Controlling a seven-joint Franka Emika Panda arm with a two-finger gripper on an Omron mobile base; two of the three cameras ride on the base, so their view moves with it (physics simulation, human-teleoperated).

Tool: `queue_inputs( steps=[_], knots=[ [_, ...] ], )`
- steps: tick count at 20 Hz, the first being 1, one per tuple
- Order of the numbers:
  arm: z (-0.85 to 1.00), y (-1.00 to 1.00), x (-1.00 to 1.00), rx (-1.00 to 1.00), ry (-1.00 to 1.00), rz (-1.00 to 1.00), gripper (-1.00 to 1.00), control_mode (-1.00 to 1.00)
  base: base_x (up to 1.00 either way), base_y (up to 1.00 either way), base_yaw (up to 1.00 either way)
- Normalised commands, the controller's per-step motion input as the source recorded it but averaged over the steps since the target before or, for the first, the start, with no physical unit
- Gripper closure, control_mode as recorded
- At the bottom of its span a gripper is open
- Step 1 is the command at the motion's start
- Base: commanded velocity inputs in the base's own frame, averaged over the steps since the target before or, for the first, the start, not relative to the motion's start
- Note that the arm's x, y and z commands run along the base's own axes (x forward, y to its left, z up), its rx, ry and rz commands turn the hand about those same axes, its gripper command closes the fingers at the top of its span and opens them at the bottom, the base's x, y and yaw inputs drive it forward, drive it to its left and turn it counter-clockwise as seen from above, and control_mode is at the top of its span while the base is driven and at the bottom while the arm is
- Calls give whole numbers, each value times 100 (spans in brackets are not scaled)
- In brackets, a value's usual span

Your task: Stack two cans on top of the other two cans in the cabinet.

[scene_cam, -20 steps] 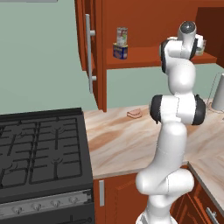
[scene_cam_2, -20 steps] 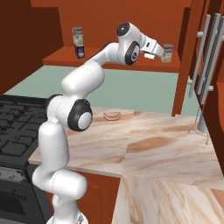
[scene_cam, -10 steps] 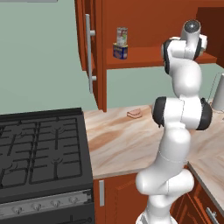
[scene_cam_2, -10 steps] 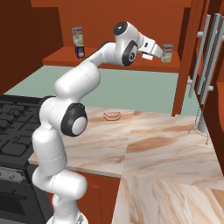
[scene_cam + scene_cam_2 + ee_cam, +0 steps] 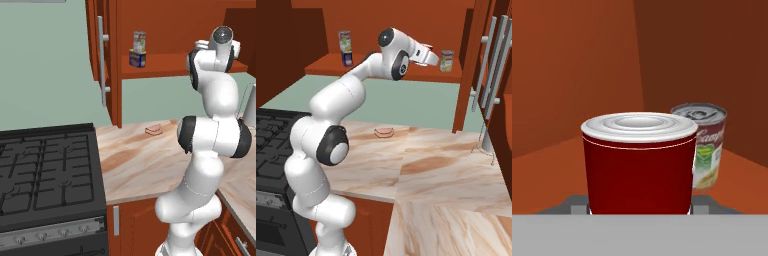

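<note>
Cabinet, reddish-brown, door swung open, bar handle. Shelf board, left end: slim silver can standing on squat blue can. Shelf, right end: tool closed on red can, held level with the shelf; green-and-white labelled can just beyond it, apart, near the back corner. Marble surface below: small reddish item. Stove at left.
</note>
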Motion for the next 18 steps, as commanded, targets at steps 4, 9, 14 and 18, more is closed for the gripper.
queue_inputs(
  steps=[4, 9, 14, 18],
  knots=[
    [29, 1, -7, -8, -15, -2, 100, -100, 0, 0, 0],
    [35, 5, -12, -12, -14, -2, 100, -100, 0, 0, 0],
    [44, 0, -23, -6, -1, -7, 100, -100, 0, 0, 0],
    [36, 0, -23, -6, 0, -10, 100, -100, 0, 0, 0]
  ],
)
